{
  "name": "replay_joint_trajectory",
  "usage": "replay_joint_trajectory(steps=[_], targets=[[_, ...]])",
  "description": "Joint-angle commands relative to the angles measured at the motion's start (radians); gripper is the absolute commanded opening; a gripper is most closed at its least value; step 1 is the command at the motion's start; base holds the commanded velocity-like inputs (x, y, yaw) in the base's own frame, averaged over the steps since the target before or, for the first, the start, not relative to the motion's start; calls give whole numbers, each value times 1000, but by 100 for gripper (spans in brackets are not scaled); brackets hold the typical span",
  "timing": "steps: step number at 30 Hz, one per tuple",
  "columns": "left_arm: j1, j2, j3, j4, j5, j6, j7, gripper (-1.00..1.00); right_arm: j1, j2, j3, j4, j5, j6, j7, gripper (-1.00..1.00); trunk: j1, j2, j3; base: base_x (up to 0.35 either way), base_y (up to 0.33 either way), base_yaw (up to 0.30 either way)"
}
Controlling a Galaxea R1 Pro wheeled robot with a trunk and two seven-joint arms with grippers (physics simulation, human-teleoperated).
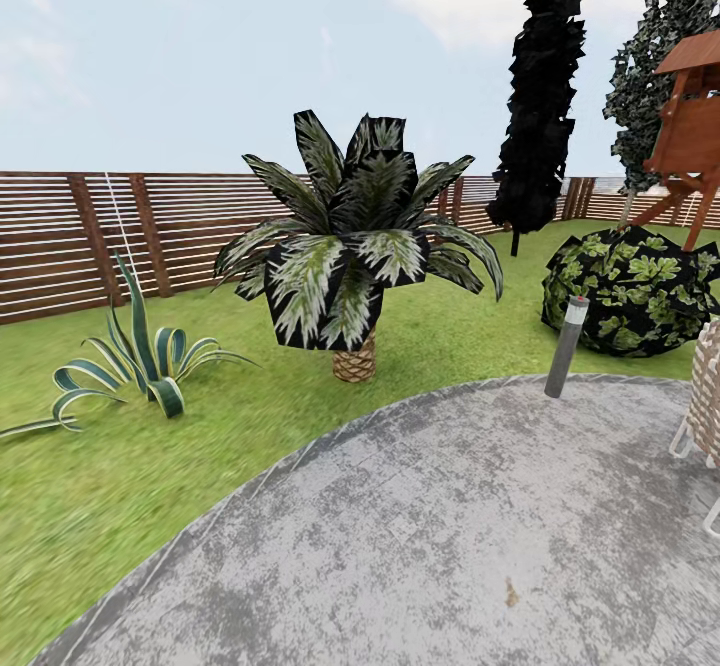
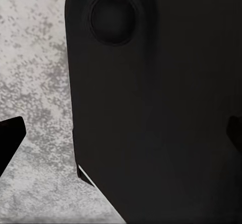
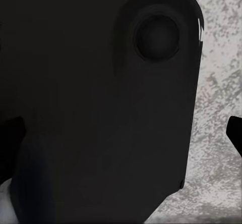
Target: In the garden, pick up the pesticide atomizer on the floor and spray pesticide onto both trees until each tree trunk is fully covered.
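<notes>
**Garden paving, fingers over grey stone, view toward the fence**

- My left gripper (image 2: 121, 138): two dark fingertips (image 2: 10, 138) sit at opposite edges of the left wrist view with a wide gap between them, so the fingers stand apart and hold nothing. A large black body panel (image 2: 151, 103) with a round recess covers most of what lies beyond; mottled grey paving (image 2: 35, 72) shows past its edge.
- My right gripper (image 3: 121, 143): the same arrangement, fingertips (image 3: 234, 133) spread to the frame edges, nothing between them. Another black panel (image 3: 96, 98) blocks most of the view, with grey paving (image 3: 217, 113) beside it.
- Floor, head view: a broad curved patch of grey paving (image 1: 430, 536), bare and open across its middle, bordered by grass lawn (image 1: 110, 466).
- On the paving's far edge: a short grey bollard light (image 1: 565, 346), upright. A woven white-framed chair (image 1: 705, 406) is cut off at the frame's edge.
- On the lawn: a striped agave (image 1: 140, 366), a short palm (image 1: 355, 246) with scaly trunk, a dark leafy bush (image 1: 635, 291).
- Further back: a narrow black cypress (image 1: 540, 96), a wooden play tower (image 1: 690, 126) partly cut off, and behind it a tree (image 1: 650, 66) whose thin pale trunk is largely hidden.
- Boundary: brown slatted fence (image 1: 60, 241) closing the lawn.
- Pesticide atomizer: I cannot locate it here.
</notes>
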Motion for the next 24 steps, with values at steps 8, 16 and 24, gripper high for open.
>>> replay_joint_trajectory(steps=[8, 16, 24], targets=[[0, 9, 1, -5, 1, -2, 1, 100, 0, -2, 0, -12, 0, -1, -1, 100, 0, 0, -1, 0, 0, 0], [-3, 36, 1, -23, 1, -41, 6, 100, 0, -13, -2, -50, 0, -24, -2, 100, 0, 0, -1, 0, 0, 0], [-41, 49, 1, -176, 1, -271, 5, 100, 0, -50, -6, -216, -1, -339, -3, 100, 0, 0, -1, 0, 0, 0]])
